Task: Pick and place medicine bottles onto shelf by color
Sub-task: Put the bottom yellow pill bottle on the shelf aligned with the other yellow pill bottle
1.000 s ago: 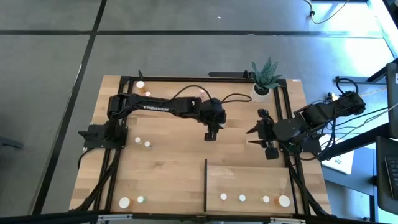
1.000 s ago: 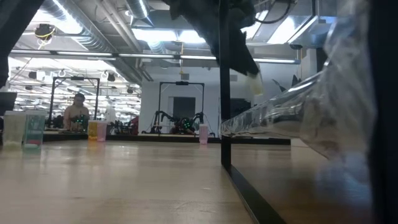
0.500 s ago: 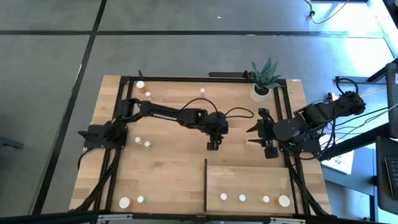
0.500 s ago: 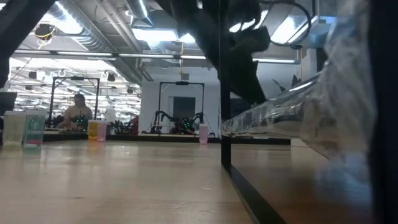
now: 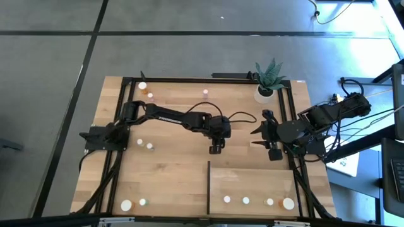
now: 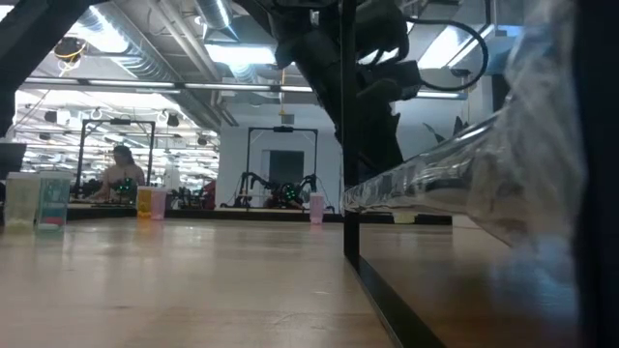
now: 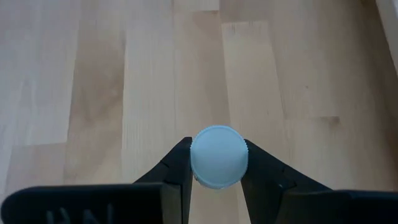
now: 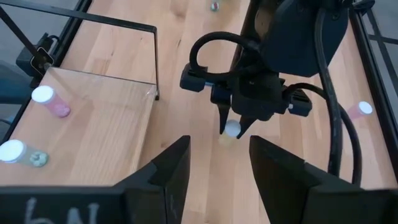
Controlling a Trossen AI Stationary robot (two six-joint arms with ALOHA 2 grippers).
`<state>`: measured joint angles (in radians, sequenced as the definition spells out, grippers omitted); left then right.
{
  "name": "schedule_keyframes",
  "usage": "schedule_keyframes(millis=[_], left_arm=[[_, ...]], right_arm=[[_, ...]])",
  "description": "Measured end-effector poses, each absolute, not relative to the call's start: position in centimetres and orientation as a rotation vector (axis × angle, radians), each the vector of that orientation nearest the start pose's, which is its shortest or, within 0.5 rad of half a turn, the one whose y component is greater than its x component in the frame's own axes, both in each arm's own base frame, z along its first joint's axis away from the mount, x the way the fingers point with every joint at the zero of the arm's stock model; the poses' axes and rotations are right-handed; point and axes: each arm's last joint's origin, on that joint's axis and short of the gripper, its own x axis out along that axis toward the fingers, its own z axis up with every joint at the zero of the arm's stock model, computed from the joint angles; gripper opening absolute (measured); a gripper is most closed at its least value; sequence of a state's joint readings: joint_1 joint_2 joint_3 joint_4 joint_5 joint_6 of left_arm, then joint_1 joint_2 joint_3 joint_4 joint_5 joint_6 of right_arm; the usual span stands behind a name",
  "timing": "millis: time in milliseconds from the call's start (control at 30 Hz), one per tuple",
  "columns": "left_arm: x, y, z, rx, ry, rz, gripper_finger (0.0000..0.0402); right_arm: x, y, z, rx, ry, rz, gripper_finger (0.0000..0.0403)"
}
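Note:
My left gripper hangs over the middle of the table, just beyond the shelf's far edge, shut on a small white-capped medicine bottle; its body is hidden under the cap. The shelf, a light-wood panel with a dark upright, lies at the near right and bears several bottles in a row. More bottles stand at the far left, the left and the near left. My right gripper waits open to the right of the left one. My left gripper pinches the bottle's white cap by its sides between the two fingers. The fingers slant down from the table's far side. The bottle hangs upright below them, clear of the tabletop.
A white pot with a green plant stands at the far right corner. Black rails frame the table's far and side edges. Bare wood lies between the left gripper and the shelf's far edge.
My left gripper has gone down and a little toward the table's near edge, nearer the shelf, carrying the bottle with it. It stays shut on the cap.

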<state>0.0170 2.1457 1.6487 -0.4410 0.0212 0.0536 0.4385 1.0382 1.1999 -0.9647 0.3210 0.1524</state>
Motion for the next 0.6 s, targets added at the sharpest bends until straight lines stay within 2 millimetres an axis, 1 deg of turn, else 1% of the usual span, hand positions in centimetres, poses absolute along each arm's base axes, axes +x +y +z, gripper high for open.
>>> schedule_keyframes(millis=[133, 333, 600], left_arm=[[46.41, 0.51, 17.30, 0.033, 0.981, -0.034, 0.0091], [46.49, 0.50, 17.13, 0.031, 0.981, -0.033, 0.0094], [46.48, 0.52, 17.13, 0.042, 0.982, -0.031, 0.0119]], right_arm=[[17.04, 6.98, 36.09, -0.154, 0.754, 0.054, 0.0167], [17.03, 6.98, 36.04, -0.156, 0.759, 0.053, 0.0167], [17.02, 6.97, 36.05, -0.156, 0.759, 0.053, 0.0167]])
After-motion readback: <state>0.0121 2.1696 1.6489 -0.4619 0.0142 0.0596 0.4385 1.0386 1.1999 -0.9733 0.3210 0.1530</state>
